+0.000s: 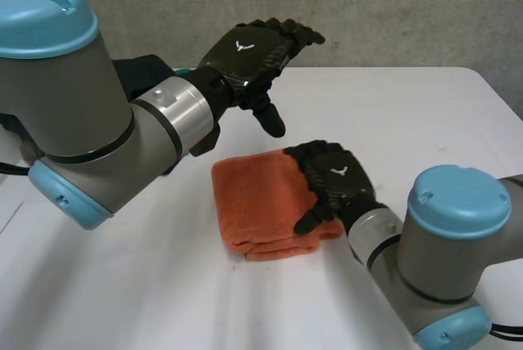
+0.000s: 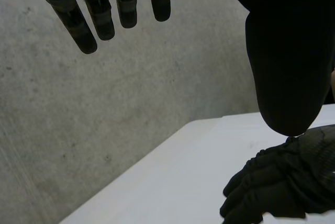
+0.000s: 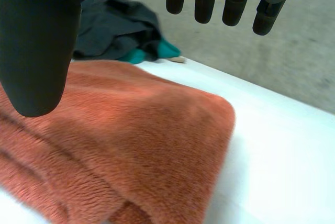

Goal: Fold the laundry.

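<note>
Orange towel (image 1: 255, 203), folded, lies at ctr of white surface (image 1: 409, 105). Right hand (image 1: 337, 178) rests over its right edge — fingers relaxed, gripping nothing. Left hand (image 1: 245, 51) is raised above surface beyond towel, fingers straight, w/ nothing held.

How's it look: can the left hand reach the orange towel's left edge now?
Probably yes. The left hand hangs open above the table beyond the orange towel, nothing between them. The right hand is over the towel's right side, leaving the left edge bare.
</note>
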